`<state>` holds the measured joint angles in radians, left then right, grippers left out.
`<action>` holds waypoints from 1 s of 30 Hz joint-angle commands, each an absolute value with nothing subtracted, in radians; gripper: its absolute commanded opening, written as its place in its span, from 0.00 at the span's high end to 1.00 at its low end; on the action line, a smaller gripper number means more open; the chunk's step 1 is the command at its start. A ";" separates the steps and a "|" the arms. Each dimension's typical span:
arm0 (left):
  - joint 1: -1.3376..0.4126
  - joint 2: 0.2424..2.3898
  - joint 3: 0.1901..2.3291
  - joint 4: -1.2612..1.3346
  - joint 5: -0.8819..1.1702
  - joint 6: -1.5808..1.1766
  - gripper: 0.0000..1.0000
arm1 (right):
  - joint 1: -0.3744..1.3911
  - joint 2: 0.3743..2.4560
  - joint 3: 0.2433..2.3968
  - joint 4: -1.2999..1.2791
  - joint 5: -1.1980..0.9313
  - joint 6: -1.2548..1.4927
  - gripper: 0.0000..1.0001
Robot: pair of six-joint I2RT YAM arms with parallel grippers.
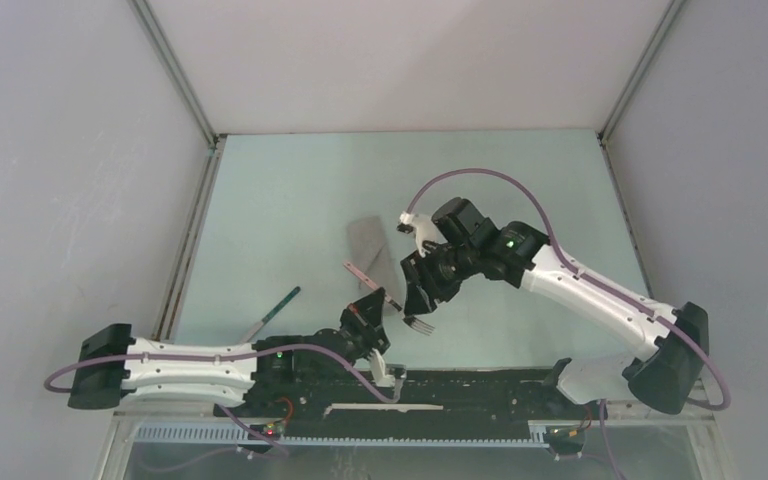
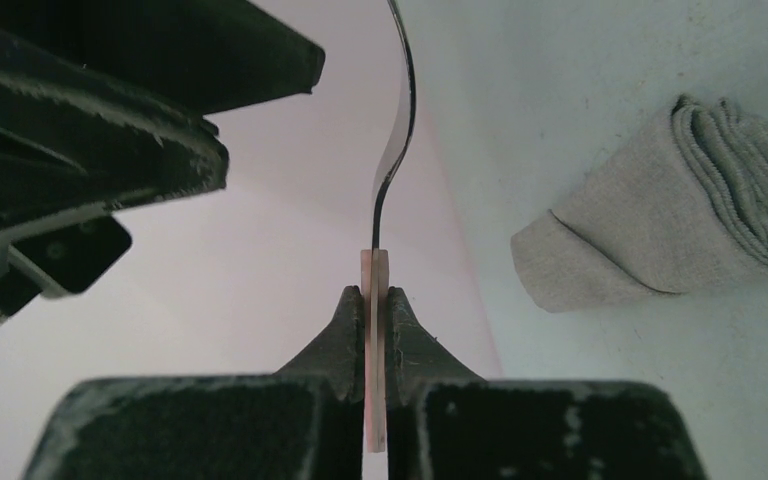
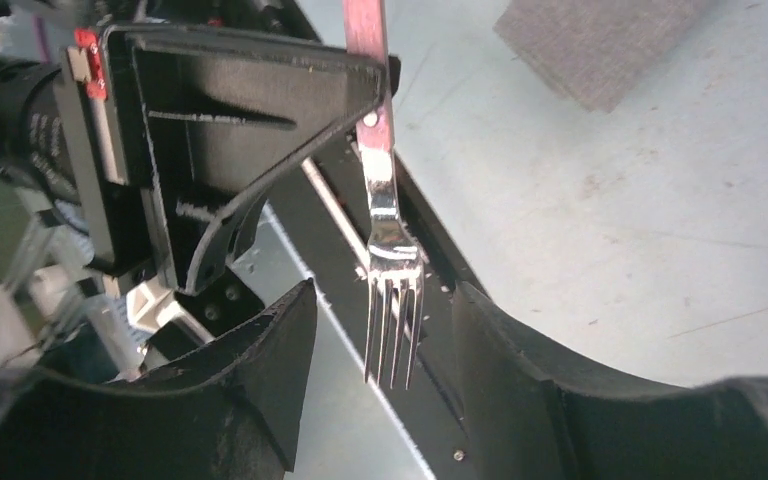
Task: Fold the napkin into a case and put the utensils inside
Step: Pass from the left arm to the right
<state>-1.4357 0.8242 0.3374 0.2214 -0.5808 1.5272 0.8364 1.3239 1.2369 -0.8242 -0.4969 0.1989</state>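
Note:
The grey napkin lies folded as a narrow case [image 1: 370, 254] on the table middle; it shows at the right in the left wrist view [image 2: 660, 220] and at the top right in the right wrist view [image 3: 600, 40]. My left gripper [image 1: 372, 306] [image 2: 375, 295] is shut on the pink handle of the silver fork [image 1: 418, 323] [image 2: 396, 140] and holds it above the table. My right gripper [image 1: 423, 298] [image 3: 385, 300] is open, its jaws on either side of the fork's tines [image 3: 393, 325] without touching them. The green-handled utensil [image 1: 274, 311] lies on the table to the left.
The black rail [image 1: 460, 385] at the table's near edge lies below the fork. Grey walls enclose the table on three sides. The right arm's purple cable [image 1: 500, 178] arches over the table middle.

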 commanded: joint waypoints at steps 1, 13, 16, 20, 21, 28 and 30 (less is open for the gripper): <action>-1.449 0.843 0.383 0.220 -0.577 1.508 1.00 | 0.907 1.342 1.243 -0.773 -0.247 0.181 0.39; -1.451 0.857 0.388 0.203 -0.552 1.471 1.00 | 1.011 1.463 1.274 -0.708 -0.173 0.212 0.40; -1.451 0.859 0.388 0.193 -0.548 1.464 1.00 | 1.032 1.481 1.294 -0.717 -0.125 0.213 0.52; -1.451 0.860 0.384 0.183 -0.539 1.451 1.00 | 1.054 1.484 1.298 -0.709 -0.082 0.224 0.69; -1.451 0.862 0.383 0.183 -0.541 1.449 1.00 | 1.056 1.483 1.298 -0.712 -0.081 0.226 0.70; -1.412 0.821 0.444 0.079 -0.509 1.187 0.03 | 1.030 1.528 1.309 -0.714 -0.133 0.330 1.00; -1.347 0.771 0.504 -0.072 -0.448 0.991 0.00 | 1.028 1.558 1.310 -0.718 -0.127 0.396 1.00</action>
